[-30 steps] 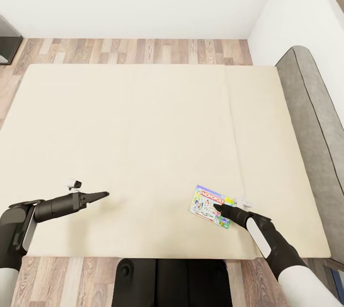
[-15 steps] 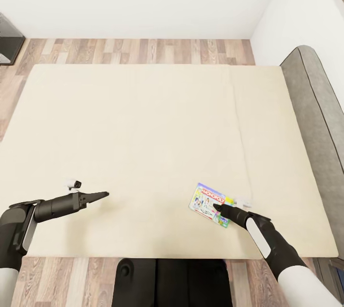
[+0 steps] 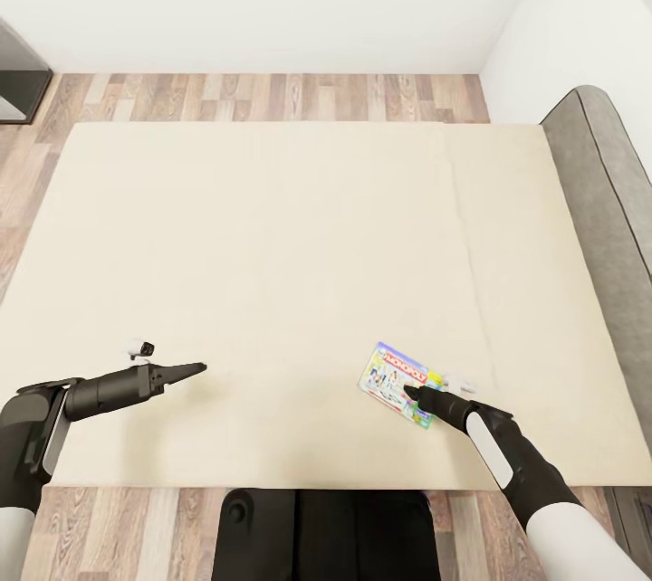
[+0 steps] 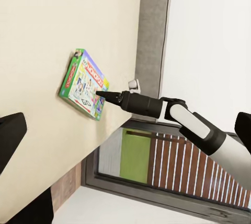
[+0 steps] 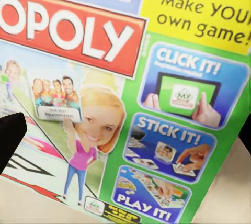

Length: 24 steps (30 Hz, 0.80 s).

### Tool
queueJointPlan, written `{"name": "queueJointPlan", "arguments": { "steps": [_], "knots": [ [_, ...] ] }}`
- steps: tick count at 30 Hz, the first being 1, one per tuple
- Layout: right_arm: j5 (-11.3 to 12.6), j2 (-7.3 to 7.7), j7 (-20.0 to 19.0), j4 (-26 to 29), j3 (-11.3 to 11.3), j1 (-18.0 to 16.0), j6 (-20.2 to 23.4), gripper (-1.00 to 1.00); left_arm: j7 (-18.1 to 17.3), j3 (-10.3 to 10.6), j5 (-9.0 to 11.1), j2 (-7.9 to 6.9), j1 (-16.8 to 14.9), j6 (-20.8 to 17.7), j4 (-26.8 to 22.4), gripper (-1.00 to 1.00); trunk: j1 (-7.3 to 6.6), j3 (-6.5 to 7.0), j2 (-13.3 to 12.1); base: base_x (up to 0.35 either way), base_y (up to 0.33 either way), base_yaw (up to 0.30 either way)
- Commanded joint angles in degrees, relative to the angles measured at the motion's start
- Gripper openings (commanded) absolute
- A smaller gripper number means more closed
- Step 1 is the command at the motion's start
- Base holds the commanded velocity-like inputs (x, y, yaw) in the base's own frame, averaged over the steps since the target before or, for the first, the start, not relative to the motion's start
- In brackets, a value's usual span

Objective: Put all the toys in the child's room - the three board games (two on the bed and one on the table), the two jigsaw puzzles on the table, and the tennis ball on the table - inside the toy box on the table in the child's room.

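One board game (image 3: 389, 375), a white-blue printed box with a green edge, lies flat on the beige bed (image 3: 272, 246) near its front edge, right of centre. My right gripper (image 3: 409, 392) hovers with its tip over the box's middle. In the right wrist view the box lid (image 5: 130, 103) is very close, and the fingers (image 5: 10, 135) stand wide apart, open. The left wrist view shows the same box (image 4: 83, 82) with the right gripper (image 4: 98, 93) over it. My left gripper (image 3: 201, 368) hangs open and empty over the bed's left part.
The grey headboard (image 3: 607, 201) runs along the bed's right side against a white wall. Wood floor (image 3: 272, 97) borders the bed's far side. A dark piece of furniture (image 3: 18, 74) stands at the far left. My base (image 3: 326, 531) is at the bed's near edge.
The head view has shifted slightly, so the bed and headboard sit a little further right in the picture. Both arms and the board game look unchanged.
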<state>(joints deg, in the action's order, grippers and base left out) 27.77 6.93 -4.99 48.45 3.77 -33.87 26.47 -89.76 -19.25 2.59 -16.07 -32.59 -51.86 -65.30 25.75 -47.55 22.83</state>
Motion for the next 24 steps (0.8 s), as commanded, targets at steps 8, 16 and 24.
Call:
{"name": "queueJointPlan", "arguments": {
  "steps": [8,16,24],
  "knots": [
    [0.09,0.07,-0.02,0.11,0.09,0.00,0.21,1.00,-0.24,0.03,-0.05,-0.01,-0.02,-0.61,0.00,1.00,0.03,-0.06,0.09,0.000,0.070,0.000],
    [0.09,0.05,-0.02,0.15,0.09,0.02,0.24,1.00,-0.24,0.02,-0.04,-0.01,-0.02,-0.61,0.00,1.00,0.03,-0.06,0.09,0.000,0.109,0.000],
    [0.09,0.04,-0.02,0.15,0.09,0.02,0.21,1.00,-0.24,0.05,-0.05,-0.01,-0.02,-0.61,0.00,1.00,0.03,-0.06,0.09,0.000,0.088,0.000]
  ]
}}
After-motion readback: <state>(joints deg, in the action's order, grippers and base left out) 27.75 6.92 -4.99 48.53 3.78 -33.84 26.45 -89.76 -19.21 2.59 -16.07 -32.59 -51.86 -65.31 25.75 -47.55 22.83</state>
